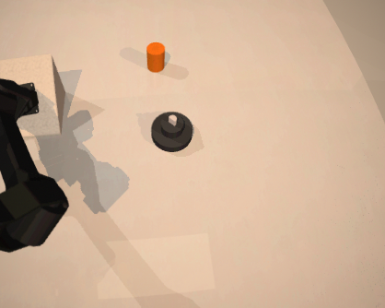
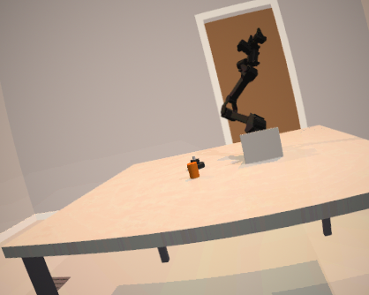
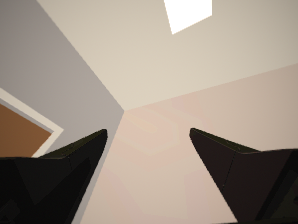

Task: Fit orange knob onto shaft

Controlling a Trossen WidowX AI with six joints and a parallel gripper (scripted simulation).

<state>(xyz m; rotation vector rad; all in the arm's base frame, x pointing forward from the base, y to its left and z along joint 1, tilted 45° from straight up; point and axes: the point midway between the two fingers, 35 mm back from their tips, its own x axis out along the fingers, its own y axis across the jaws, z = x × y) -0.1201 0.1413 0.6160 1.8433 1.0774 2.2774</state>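
Two things matter on the table point(image 1: 274, 221): the orange knob point(image 1: 156, 56) and the black round stand point(image 1: 171, 132) with its little silver peg point(image 1: 172, 120) sticking up. The knob stands upright on the table, near the stand but not touching it. Nothing is on the peg yet.

My arm point(image 2: 241, 90) is lifted high above the table, and my pincer point(image 2: 256, 39) points up toward the wall and ceiling. In the wrist view my two fingers are spread wide apart, with nothing between them. I see only the room there, not the knob.

So I think I am at the very first step: going to get the knob. Next I need to bend down, turn my pincer to face the table, and bring it over the knob. Then I can close on its sides and lift it.

I cannot see the hole under the knob from here. I will have to find its flat side later, so it matches the flat side of the peg.
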